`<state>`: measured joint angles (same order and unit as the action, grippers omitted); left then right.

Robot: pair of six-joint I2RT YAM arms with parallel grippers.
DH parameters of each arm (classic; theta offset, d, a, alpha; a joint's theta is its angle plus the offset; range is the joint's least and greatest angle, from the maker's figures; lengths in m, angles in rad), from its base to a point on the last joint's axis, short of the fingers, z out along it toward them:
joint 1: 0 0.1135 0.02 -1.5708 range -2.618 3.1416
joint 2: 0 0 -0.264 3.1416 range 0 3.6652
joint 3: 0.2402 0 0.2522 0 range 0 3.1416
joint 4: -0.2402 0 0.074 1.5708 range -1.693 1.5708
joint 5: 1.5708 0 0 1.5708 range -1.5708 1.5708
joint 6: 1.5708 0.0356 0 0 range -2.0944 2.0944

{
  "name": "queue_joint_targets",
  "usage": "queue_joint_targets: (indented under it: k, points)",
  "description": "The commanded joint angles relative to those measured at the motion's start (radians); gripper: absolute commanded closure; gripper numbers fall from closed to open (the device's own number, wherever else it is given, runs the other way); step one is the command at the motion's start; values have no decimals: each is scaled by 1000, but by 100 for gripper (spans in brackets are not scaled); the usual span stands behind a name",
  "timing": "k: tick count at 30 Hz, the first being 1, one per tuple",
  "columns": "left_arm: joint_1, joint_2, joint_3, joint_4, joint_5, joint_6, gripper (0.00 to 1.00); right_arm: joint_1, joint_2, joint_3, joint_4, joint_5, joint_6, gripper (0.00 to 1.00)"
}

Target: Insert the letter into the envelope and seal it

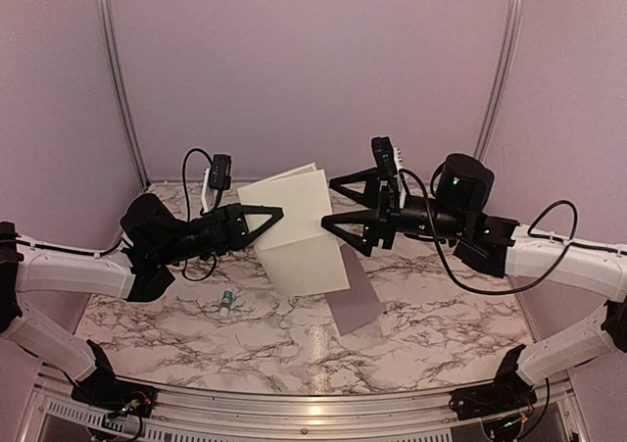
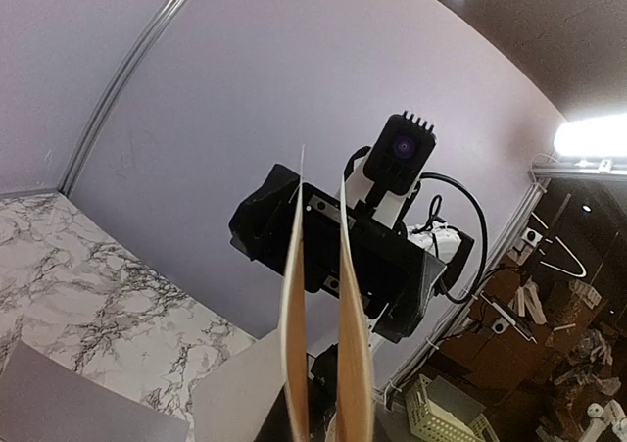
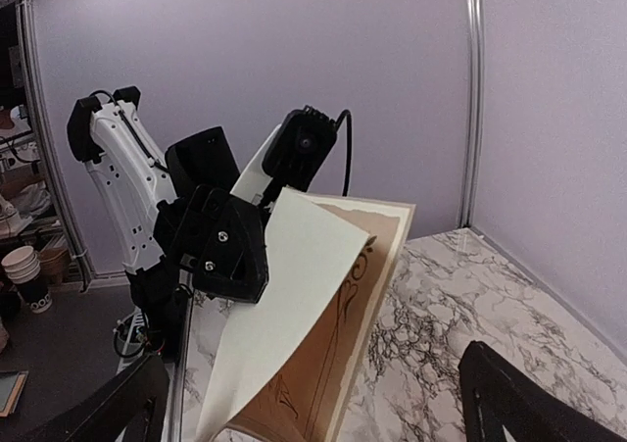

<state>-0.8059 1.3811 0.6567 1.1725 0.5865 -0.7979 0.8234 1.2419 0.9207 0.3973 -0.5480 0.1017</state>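
The letter (image 1: 299, 231), a cream folded sheet with a tan inner face, is held up in the air over the table. My left gripper (image 1: 266, 221) is shut on its left edge. In the left wrist view two panels show edge-on (image 2: 294, 334) rising from the gripper (image 2: 323, 427). My right gripper (image 1: 328, 203) is wide open, with its tips at the letter's right edge. In the right wrist view the letter (image 3: 294, 315) fans open between my spread fingers (image 3: 529, 393). The grey envelope (image 1: 358, 300) lies flat on the table under the letter, partly hidden, and also shows in the left wrist view (image 2: 69, 403).
A small green-white tube (image 1: 227, 303) lies on the marble table (image 1: 441, 324) left of the envelope. Purple walls with metal rails (image 1: 118, 70) close in the back and sides. The left arm's body (image 3: 216, 246) is close in front of the right gripper.
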Motion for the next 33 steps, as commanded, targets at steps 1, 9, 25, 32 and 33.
queue_joint_targets:
  k: [1, 9, 25, 32, 33]
  points:
    - [1, -5, 14, -33, 5, -31, 86, -5, 16, 6, -69, -136, -88, 1]
    - [-1, 41, 48, -39, -9, -51, 87, 17, 92, -3, -30, -231, -83, 2]
    - [-9, 58, 71, -40, -29, -49, 87, 28, 167, -9, -3, -272, -70, 60]
    - [-9, 49, 72, -42, -33, -48, 83, 31, 168, -11, -1, -288, -62, 89]
    - [-9, 48, 71, -43, -30, -45, 80, 31, 167, -11, 1, -288, -57, 90]
